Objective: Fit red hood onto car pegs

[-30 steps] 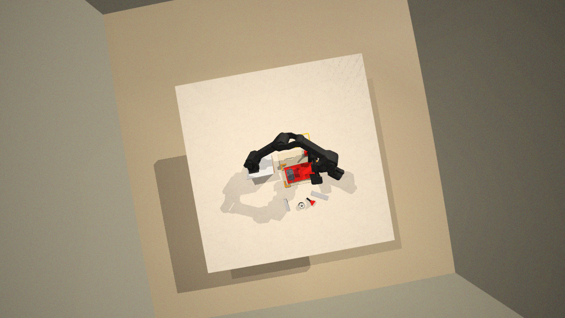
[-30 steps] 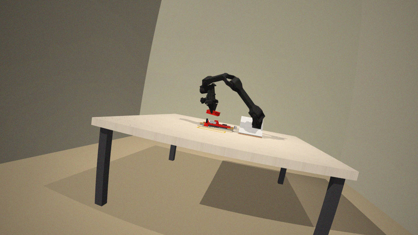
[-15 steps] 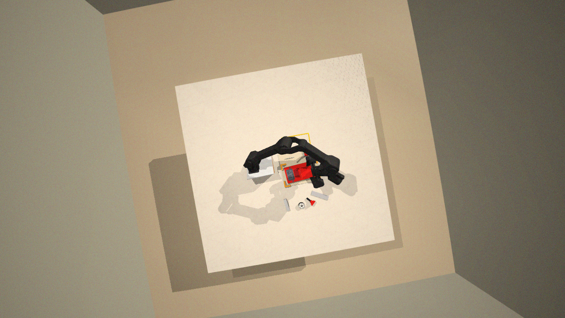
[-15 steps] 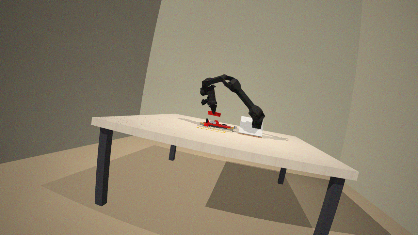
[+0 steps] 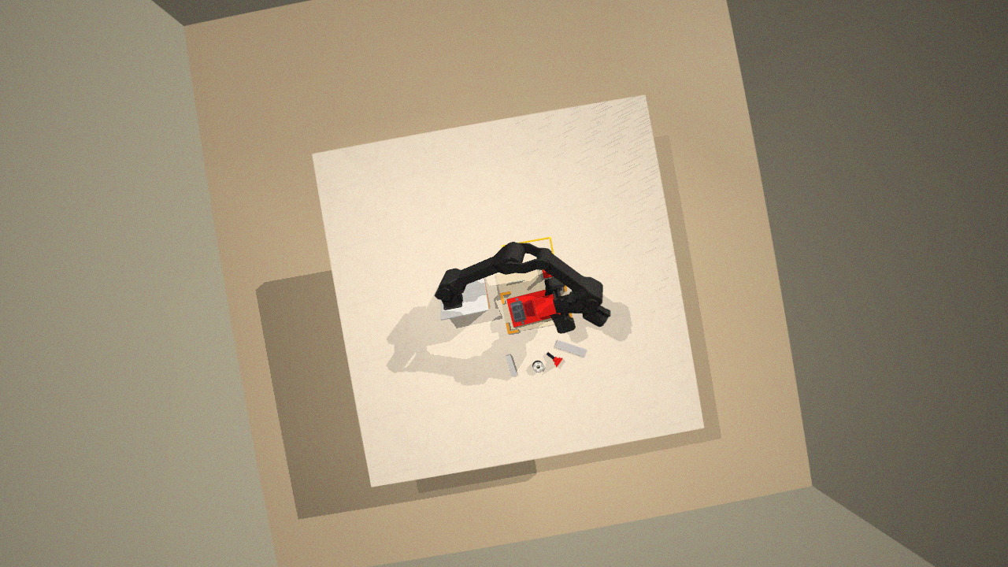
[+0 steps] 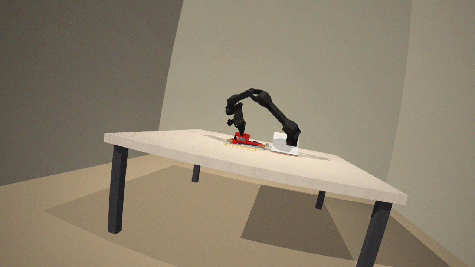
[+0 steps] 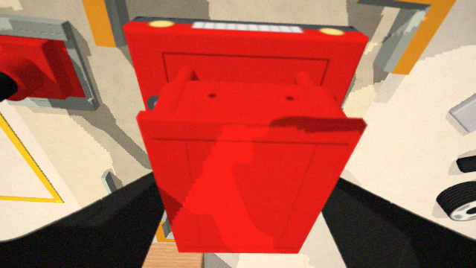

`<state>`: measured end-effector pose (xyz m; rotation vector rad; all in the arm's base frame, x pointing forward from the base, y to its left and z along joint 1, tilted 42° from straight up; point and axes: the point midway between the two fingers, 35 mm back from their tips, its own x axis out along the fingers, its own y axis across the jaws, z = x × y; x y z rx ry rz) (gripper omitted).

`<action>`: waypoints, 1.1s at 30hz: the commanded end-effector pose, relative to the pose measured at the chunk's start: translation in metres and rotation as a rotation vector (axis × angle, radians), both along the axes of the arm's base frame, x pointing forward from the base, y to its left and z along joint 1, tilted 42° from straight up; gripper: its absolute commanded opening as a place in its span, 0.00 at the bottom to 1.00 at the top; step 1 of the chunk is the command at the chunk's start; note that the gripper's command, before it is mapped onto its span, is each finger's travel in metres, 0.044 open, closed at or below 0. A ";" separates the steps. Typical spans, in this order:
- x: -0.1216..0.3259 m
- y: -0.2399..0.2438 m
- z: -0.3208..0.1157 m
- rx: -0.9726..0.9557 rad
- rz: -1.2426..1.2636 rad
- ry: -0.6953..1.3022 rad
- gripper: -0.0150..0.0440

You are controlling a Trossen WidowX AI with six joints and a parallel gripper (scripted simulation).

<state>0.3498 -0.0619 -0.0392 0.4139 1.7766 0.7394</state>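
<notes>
We view a room with plain walls (image 5: 105,246) (image 6: 282,49) and a tan floor (image 5: 246,105) (image 6: 149,205). A pale, square tabletop (image 5: 423,183) (image 6: 186,149) stands on dark legs (image 6: 117,189). On it we find the black arm (image 5: 571,275) (image 6: 277,112), arched from its base end to the work area. A white block (image 5: 476,306) (image 6: 276,136) stands at the base end.

Containers: the jig (image 5: 513,329) (image 7: 403,63), with orange corner brackets, carries the red chassis (image 5: 530,309) (image 6: 256,144) (image 7: 242,45). Near it, a grey holder (image 7: 82,74) contains a red part (image 5: 546,274) (image 7: 52,63) with a black end. A yellow outline (image 5: 550,243) (image 6: 239,147) (image 7: 30,156) marks the tabletop nearby.

The hood (image 6: 246,135) (image 7: 245,167) is over the chassis, gripped between the two fingers of the hand (image 5: 555,302) (image 6: 241,134) (image 7: 243,176), which are set apart by its width. In the exterior view we see the engine block (image 6: 241,139) below the hood; the hood is not seated flat. Two pegs (image 7: 182,80) show beyond its front edge; we cannot tell their alignment with the corner holes.

Smaller items, apart from the jig: two grey bars (image 5: 570,348) (image 7: 465,113), a wheel (image 5: 535,365) (image 7: 461,202) and a red-and-black piece (image 5: 557,360).
</notes>
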 end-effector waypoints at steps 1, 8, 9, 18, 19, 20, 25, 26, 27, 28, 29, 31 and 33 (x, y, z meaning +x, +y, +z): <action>0.000 -0.001 0.001 -0.001 -0.008 -0.002 0.25; 0.000 -0.001 0.001 -0.001 -0.008 -0.002 0.25; 0.000 -0.001 0.001 -0.001 -0.008 -0.002 0.25; 0.000 -0.001 0.001 -0.001 -0.008 -0.002 0.25; 0.000 -0.001 0.001 -0.001 -0.008 -0.002 0.25; 0.000 -0.001 0.001 -0.001 -0.008 -0.002 0.25; 0.000 -0.001 0.000 -0.001 -0.008 -0.002 0.25; 0.000 -0.001 0.000 -0.001 -0.008 -0.002 0.25; 0.000 0.000 0.000 -0.001 -0.008 -0.002 0.25; 0.000 0.000 0.000 -0.001 -0.008 -0.002 0.25; 0.000 0.000 -0.001 -0.001 -0.008 -0.002 0.25; 0.001 0.001 -0.001 -0.001 -0.008 -0.002 0.25; 0.001 0.001 -0.002 -0.001 -0.008 -0.002 0.25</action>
